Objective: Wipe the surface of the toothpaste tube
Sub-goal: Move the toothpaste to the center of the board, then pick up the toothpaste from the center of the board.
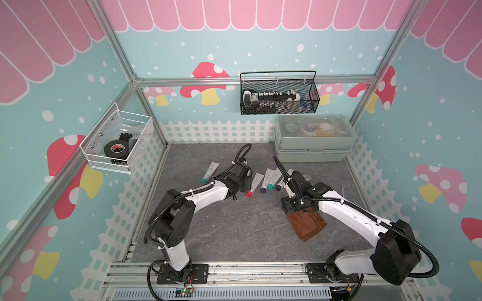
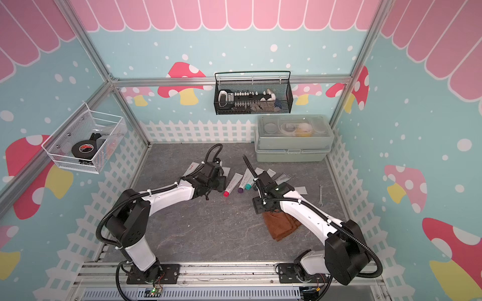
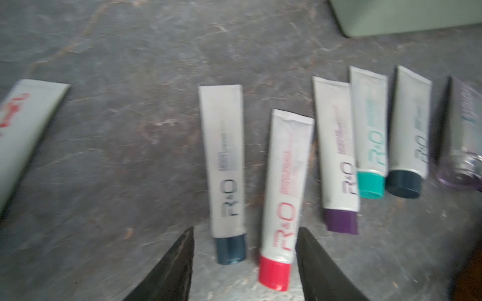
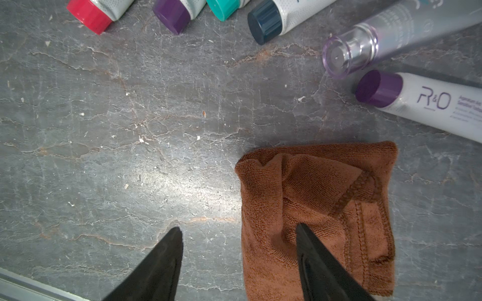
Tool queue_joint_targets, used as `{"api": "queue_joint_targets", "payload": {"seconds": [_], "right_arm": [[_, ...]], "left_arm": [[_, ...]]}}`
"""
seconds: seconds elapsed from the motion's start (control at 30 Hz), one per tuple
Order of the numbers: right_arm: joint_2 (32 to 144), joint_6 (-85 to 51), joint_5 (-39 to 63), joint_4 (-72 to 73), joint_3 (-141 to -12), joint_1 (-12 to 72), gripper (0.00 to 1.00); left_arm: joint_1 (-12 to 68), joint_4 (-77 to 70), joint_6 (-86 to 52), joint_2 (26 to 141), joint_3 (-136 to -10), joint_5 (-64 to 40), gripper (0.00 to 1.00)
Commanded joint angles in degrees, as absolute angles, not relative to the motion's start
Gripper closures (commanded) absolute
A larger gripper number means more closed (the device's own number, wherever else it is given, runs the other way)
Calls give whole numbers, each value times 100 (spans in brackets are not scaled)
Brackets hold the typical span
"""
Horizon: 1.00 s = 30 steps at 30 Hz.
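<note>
Left gripper open above red-capped tube, right gripper open over brown cloth; nothing held, wiping seemingly not under way

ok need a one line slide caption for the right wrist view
Open right gripper at the edge of a crumpled brown cloth, toothpaste tubes lying beyond.

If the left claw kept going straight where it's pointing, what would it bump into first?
Probably the red-capped tube, lying between the open jaws of the left gripper; depth is hard to judge.
</note>
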<state>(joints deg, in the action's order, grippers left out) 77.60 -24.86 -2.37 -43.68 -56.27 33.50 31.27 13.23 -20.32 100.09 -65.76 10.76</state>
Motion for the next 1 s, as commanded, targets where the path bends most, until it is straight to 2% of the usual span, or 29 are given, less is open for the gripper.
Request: {"api": "queue_joint_targets", "payload": {"seconds": [0.0, 0.37, 0.97], "right_arm": [[7776, -2366, -165, -4430, -5575, 3398, 32], [7688, -2370, -126, -4397, -5518, 3435, 32], [7549, -2356, -12, -4357, -5437, 3539, 31]], "left_arm": [[2509, 1767, -2371, 9661, -6546, 1510, 39], [976, 2395, -2601, 10219, -6876, 1279, 39], [547, 3002, -2363, 11718, -8363, 693, 39]]}}
